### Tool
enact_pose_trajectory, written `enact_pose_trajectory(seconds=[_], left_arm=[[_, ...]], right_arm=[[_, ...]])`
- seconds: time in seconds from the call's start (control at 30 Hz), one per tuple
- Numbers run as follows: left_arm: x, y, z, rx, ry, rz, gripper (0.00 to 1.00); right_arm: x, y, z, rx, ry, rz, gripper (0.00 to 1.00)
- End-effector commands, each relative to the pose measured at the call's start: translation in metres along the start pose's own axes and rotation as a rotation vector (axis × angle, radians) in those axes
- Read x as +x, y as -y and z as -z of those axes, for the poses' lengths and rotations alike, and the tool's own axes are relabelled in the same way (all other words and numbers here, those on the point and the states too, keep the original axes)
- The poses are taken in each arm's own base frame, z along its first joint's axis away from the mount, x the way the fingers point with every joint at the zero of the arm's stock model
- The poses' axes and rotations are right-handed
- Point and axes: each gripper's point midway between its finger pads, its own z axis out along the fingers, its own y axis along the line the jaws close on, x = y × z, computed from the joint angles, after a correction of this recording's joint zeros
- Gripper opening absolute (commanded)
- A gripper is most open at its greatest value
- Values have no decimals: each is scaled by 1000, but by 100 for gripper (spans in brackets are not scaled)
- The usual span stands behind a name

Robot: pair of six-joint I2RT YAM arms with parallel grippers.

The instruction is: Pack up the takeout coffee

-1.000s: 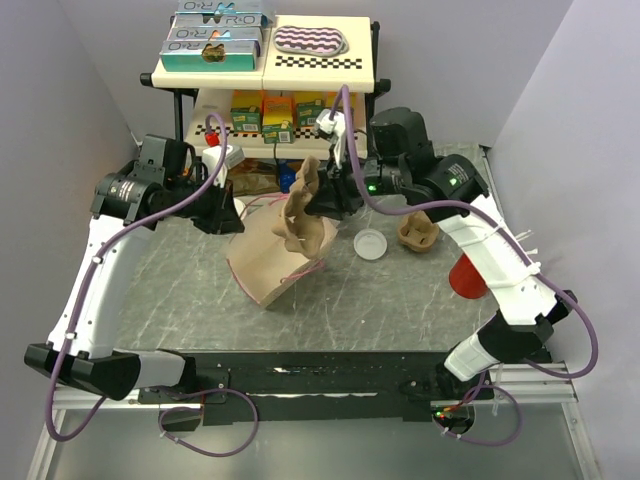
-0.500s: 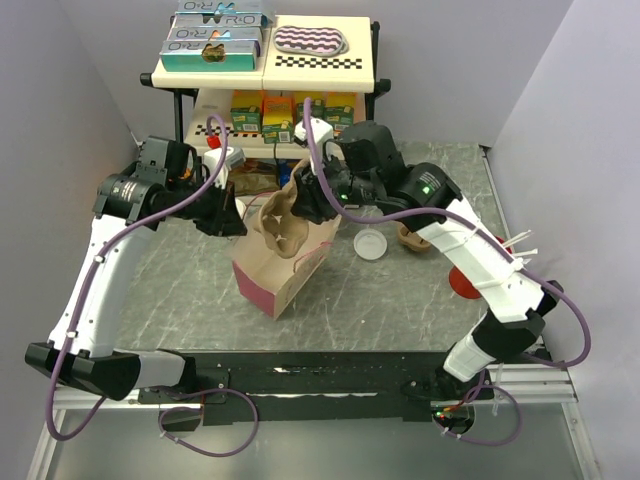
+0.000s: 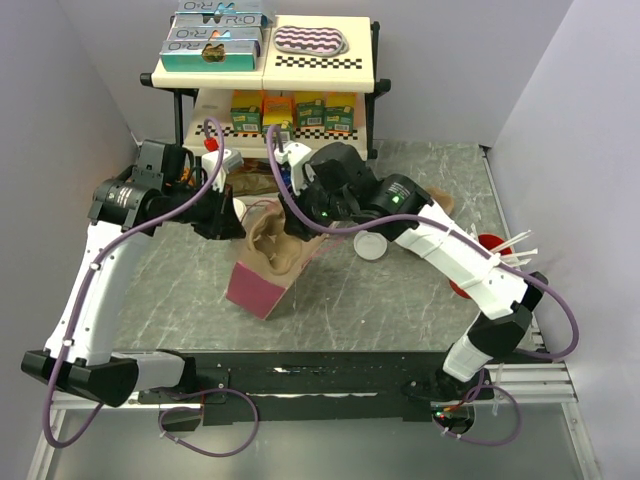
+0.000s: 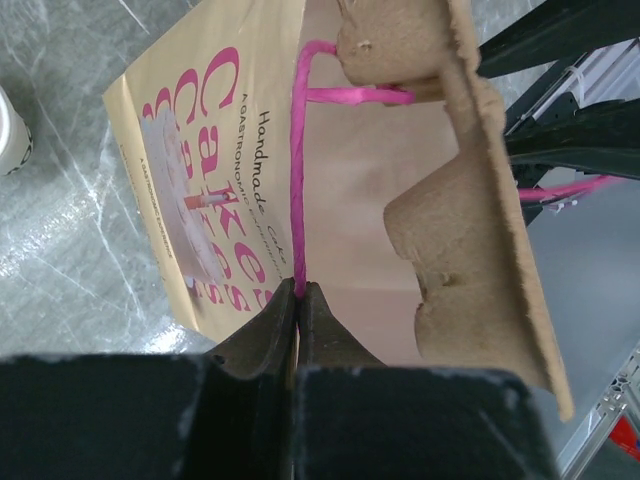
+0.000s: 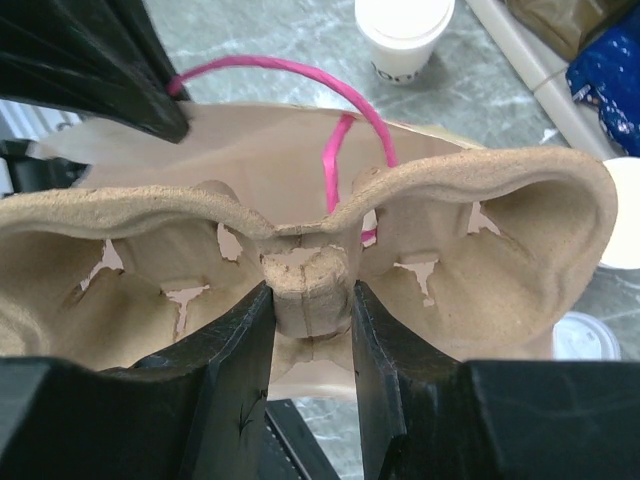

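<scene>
Currently the left hand (image 4: 298, 300) is clenched on the pink handle of the paper bag (image 3: 255, 290), which hangs tilted above the tabletop (image 3: 380, 310) with its mouth open. The right hand (image 5: 310, 292) grasps the centre post of a cardboard cup carrier (image 3: 275, 245) at that mouth. The lidded coffee cup (image 3: 370, 245) stands on the tabletop behind and left of the bag, apart from both hands.

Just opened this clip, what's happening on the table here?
The left gripper is shut on the pink handle of a paper bag, holding it open. The right gripper clamps the middle of a cardboard cup tray at the bag's mouth. The lidded coffee cup stands on the table beside the bag, not yet packed.
</scene>
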Motion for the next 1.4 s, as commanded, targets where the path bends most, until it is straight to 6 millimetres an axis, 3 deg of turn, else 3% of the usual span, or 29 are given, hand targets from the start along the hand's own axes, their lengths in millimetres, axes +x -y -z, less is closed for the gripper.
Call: enact_pose_trajectory(seconds=[0.0,0.17,0.27,0.5,0.67,0.77,1.1,1.37], left_arm=[[-5,11,6,39,46,-32,1],[3,9,1,42,23,-25,1],[6,8,1,39,18,-28,1],[6,10,4,43,28,-42,1],[5,16,6,66,37,-44,1],[6,16,6,69,35,-45,1],[10,21,6,95,33,-57,1],[10,21,6,96,53,-75,1]], right_arm=[[0,-3,7,39,16,21,0],[-31,-16,33,14,164,121,0],[-28,-26,39,-36,200,154,0],[-2,-24,26,-34,131,91,0],[10,-36,15,-64,92,84,0],[13,-44,14,-78,92,104,0],[15,-41,19,-57,96,134,0],[23,-74,18,-251,56,123,0]])
